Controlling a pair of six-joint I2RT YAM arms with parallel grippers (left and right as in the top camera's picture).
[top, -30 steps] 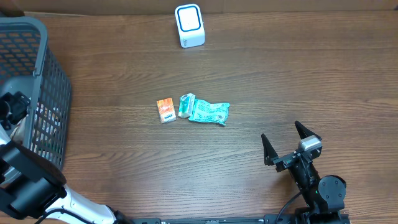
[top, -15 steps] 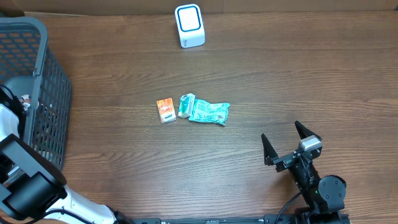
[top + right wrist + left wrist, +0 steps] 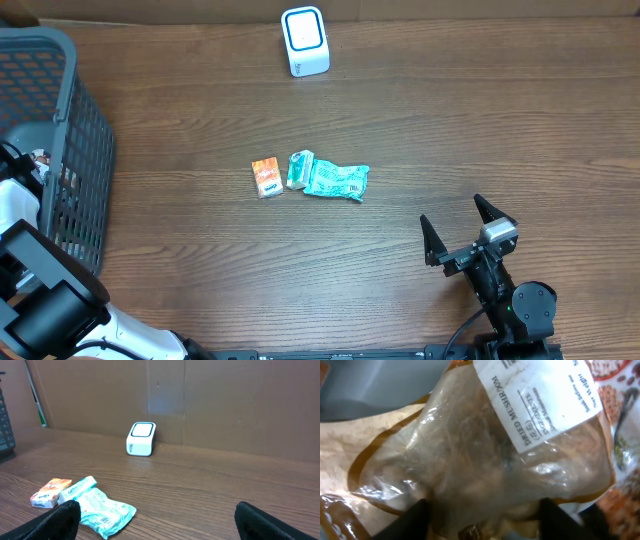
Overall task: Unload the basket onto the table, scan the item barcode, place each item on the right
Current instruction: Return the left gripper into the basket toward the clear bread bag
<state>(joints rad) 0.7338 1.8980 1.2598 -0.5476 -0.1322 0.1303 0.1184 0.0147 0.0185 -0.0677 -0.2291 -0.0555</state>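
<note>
My left gripper [image 3: 485, 527] is down inside the grey basket [image 3: 90, 130]. Its dark fingers [image 3: 412, 520] press on both sides of a clear brown-rimmed bag of dried mushrooms [image 3: 470, 445]. A white printed label [image 3: 540, 400] sits on the bag's upper right; I see no barcode on it. The white, blue-ringed scanner [image 3: 305, 41] stands at the table's far edge and also shows in the right wrist view as a small white scanner [image 3: 141, 438]. My right gripper [image 3: 465, 232] hovers open near the front right with nothing between its fingers.
An orange box [image 3: 266, 177], a small green-white carton [image 3: 299, 169] and a teal packet [image 3: 337, 181] lie together mid-table. The basket's tall mesh wall fills the left edge. Other printed packets [image 3: 620, 435] lie beside the bag in the basket. A cardboard wall [image 3: 225, 405] backs the table.
My left arm has sunk deeper into the basket, and its jaws have narrowed from wide open onto the bag. The right arm and the table items have not moved.
</note>
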